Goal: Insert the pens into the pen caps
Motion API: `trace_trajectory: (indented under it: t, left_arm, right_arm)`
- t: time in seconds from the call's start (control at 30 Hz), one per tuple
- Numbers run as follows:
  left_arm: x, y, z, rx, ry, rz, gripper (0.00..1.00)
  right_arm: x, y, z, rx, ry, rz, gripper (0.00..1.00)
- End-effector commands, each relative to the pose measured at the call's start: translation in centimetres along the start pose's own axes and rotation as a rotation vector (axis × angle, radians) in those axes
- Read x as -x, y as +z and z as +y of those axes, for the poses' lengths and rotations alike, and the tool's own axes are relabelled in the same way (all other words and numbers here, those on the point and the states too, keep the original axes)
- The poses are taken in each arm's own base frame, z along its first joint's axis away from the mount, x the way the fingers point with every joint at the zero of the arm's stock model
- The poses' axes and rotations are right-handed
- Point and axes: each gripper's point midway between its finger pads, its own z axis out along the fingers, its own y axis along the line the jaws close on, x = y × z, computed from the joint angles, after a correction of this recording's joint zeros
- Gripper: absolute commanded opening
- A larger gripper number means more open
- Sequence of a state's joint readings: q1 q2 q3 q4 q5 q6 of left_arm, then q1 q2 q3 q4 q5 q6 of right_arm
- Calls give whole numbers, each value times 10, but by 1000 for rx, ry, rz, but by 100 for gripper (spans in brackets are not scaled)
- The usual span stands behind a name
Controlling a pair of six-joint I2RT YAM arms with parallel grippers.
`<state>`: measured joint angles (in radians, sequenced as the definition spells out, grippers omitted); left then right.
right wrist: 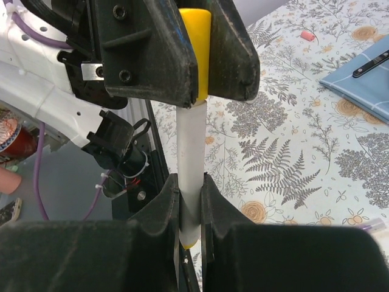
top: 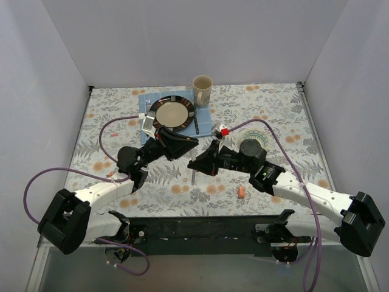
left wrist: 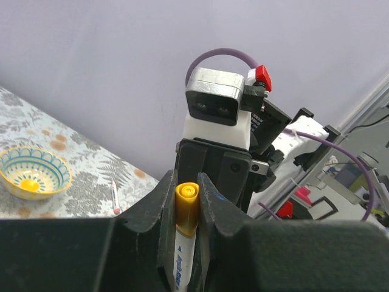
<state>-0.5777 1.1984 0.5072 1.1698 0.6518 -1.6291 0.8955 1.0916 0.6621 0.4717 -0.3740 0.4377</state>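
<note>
**Pairing up yellow, with loose caps waiting**

On the left, a small pinkish plastic cap point(top: 110, 174) lies alone on the floral-patterned tablecloth point(top: 273, 103). At mid-table, lifted off the cloth, the left gripper point(left wrist: 186, 182) clamps its fingers on the short yellow plastic cap point(right wrist: 194, 48). The right gripper point(right wrist: 189, 182) pinches the slim white-barrelled yellow marker pen point(right wrist: 190, 146), which runs straight into that cap. Whether it is fully seated, I cannot tell. Further right, a small orange plastic cap point(top: 242, 193) sits unfilled, so I judge most of the job remains. Blue print runs along the barrel, too small to read.
</note>
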Motion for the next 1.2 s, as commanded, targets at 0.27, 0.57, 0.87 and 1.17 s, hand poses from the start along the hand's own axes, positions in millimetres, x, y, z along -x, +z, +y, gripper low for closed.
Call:
trace_trajectory:
  t: [0.27,0.57,0.87,1.17]
  left_arm:
    - [-99,-32,-48,-244,-142,319,0]
    - [-136,-28,-35,-158,-215,376,0]
    - [-142,-32,-49,-210,-186,396,0]
    - [-48,23,-54,-34,115,228,43]
  right_arm:
    - [192,-8,8,14,-250,-418,1]
    - [215,-5,-10,-58,-328,-402,1]
    - [258,-19,-16,-111,-414,-439,1]
    - [156,1,7,125,-344,-222,1]
